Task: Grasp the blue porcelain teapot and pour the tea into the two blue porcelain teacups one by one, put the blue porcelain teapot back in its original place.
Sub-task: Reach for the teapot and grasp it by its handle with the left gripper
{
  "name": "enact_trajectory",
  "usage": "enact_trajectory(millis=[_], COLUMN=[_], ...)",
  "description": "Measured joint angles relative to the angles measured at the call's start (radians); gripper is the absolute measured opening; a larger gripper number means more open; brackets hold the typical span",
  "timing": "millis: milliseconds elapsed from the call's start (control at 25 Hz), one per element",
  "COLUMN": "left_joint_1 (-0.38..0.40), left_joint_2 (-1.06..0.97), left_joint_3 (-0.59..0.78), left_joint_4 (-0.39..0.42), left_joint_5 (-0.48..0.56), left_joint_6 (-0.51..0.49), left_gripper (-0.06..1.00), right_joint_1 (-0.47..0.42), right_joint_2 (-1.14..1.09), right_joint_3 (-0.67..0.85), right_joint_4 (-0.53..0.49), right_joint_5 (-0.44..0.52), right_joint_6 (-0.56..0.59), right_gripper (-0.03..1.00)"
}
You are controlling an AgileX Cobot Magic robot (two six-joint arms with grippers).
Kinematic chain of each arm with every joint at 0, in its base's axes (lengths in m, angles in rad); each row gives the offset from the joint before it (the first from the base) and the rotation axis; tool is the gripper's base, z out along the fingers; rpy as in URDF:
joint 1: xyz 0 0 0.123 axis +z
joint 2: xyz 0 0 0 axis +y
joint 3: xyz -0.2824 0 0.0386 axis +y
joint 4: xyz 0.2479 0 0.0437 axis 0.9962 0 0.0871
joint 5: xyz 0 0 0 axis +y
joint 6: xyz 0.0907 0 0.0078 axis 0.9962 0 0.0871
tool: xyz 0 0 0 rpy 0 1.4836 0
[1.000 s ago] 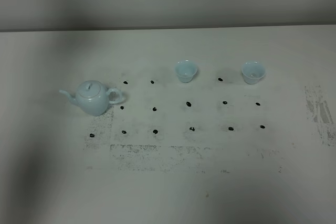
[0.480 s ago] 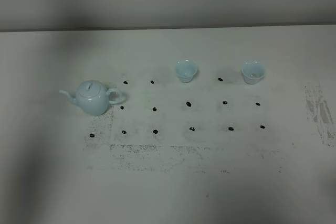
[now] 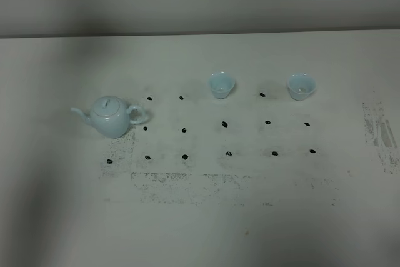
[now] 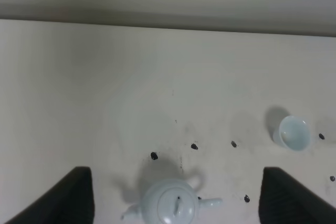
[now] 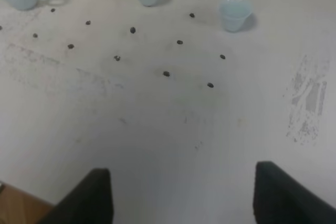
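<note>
The pale surface (image 3: 250, 236) carries everything, marked with a grid of small black dots (image 3: 224, 124) and scuffed patches. Only a dark bit of the left arm shows in the high view, at the top left corner. Each wrist view shows its own tool spread wide and holding nothing: the left tool (image 4: 176, 171) hangs over the blue porcelain teapot (image 3: 111, 117), while the right tool (image 5: 181, 171) hangs over bare surface, well apart from all the porcelain. The teapot stands upright on the left side with its lid on, its spout pointing away from the cups and its loop handle (image 3: 139, 114) turned toward them. The two blue porcelain teacups (image 3: 221, 84) (image 3: 300, 85) stand upright in the far row, well apart from each other. Their insides look pale, so no tea seems poured yet. I judge the task to be at its opening step, the approach for the grasp. The next move probably calls for bringing the right tool down squarely on the handle and closing firmly, keeping the pot level so the lid stays on.
</note>
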Motion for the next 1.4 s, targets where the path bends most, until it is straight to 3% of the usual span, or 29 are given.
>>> enact_trajectory(millis=[280,1400], left_joint_1=[0.000,0.000], left_joint_2=[0.000,0.000], left_joint_3=[0.000,0.000], left_joint_4=[0.000,-0.001], left_joint_5=[0.000,0.014], left_joint_6=[0.000,0.024], left_gripper=[0.66,0.66], right_joint_1=[0.000,0.000], right_joint_2=[-0.118,-0.124], right_joint_3=[0.034,0.037], right_joint_4=[-0.001,0.006], right_joint_5=[0.028,0.037], right_joint_6=[-0.017,-0.018], right_gripper=[0.57,0.46])
